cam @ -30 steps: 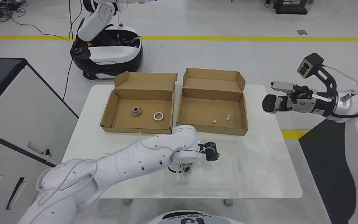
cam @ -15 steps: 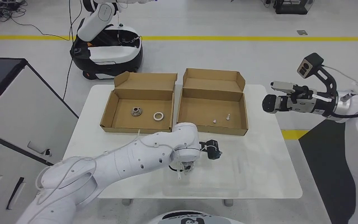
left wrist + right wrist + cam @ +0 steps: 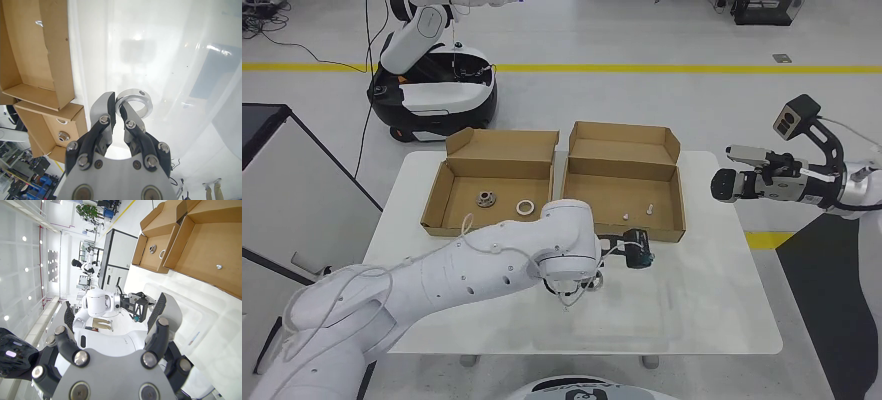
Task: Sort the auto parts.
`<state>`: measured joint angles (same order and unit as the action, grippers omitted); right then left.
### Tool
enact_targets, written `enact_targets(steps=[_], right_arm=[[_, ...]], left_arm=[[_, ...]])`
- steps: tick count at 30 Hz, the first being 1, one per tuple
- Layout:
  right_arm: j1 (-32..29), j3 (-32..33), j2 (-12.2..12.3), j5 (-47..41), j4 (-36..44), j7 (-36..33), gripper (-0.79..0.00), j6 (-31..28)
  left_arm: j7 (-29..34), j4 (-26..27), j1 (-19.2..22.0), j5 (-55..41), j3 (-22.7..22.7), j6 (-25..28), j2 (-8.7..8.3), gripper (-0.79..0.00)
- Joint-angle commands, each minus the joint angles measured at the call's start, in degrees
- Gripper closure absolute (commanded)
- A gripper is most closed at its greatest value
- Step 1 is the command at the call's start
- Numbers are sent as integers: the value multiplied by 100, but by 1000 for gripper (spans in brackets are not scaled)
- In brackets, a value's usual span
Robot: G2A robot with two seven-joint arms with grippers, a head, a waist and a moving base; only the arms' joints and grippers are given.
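Your left gripper (image 3: 117,102) pinched a silver ring (image 3: 136,94) by its wall, one finger inside, over the white table (image 3: 702,310) just off the right cardboard box's (image 3: 622,232) front edge. Your right gripper (image 3: 114,305) hung beyond the table's right edge, jaws spread, well apart from the left.

The left gripper (image 3: 117,105) pinches the wall of a metal ring (image 3: 130,94), one finger inside and one outside, over the white table (image 3: 151,56). Two cardboard boxes (image 3: 34,56) stand alongside.
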<state>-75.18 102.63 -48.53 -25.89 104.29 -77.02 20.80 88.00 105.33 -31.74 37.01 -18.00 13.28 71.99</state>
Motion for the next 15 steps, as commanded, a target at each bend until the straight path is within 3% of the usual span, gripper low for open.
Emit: enact_targets(steps=[1, 12, 15], right_arm=[[0, 0, 0, 0, 0, 0, -785, 0], [0, 0, 0, 0, 0, 0, -785, 0], [0, 0, 0, 0, 0, 0, -785, 0]], left_arm=[[0, 161, 90, -210, -47, 27, -21, 0], [-120, 95, 11, -219, -58, -1, -31, 0], [-441, -15, -137, -510, -422, -156, -119, 0]])
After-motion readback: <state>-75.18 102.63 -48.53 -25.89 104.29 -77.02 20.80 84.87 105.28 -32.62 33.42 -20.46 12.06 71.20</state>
